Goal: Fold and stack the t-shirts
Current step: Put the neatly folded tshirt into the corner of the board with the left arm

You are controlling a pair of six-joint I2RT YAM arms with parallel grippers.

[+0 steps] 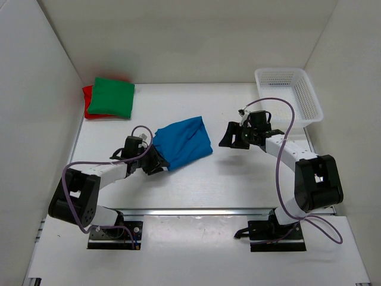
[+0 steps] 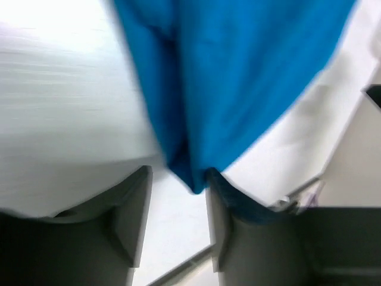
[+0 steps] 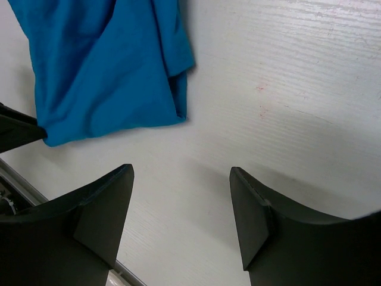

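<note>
Top external alone: green t-shirt [image 1: 113, 96], basket [image 1: 311, 98]

The white table [image 1: 238, 173] is holding everything up. A blue shirt [image 1: 183, 142] is lying near the middle of it, a bit to the left. It is lying folded over and slanted, with some bumps and loose edges. A red shirt [image 1: 87, 101] is lying in the far left corner, close to the wall. A green shirt [image 1: 112, 97] is resting on top of it and covering most of it, so only a red edge is peeking out on the left. A white basket [image 1: 280, 71] with little holes is sitting in the far right corner. The blue shirt is lying well apart from the pile and from the basket.
</note>
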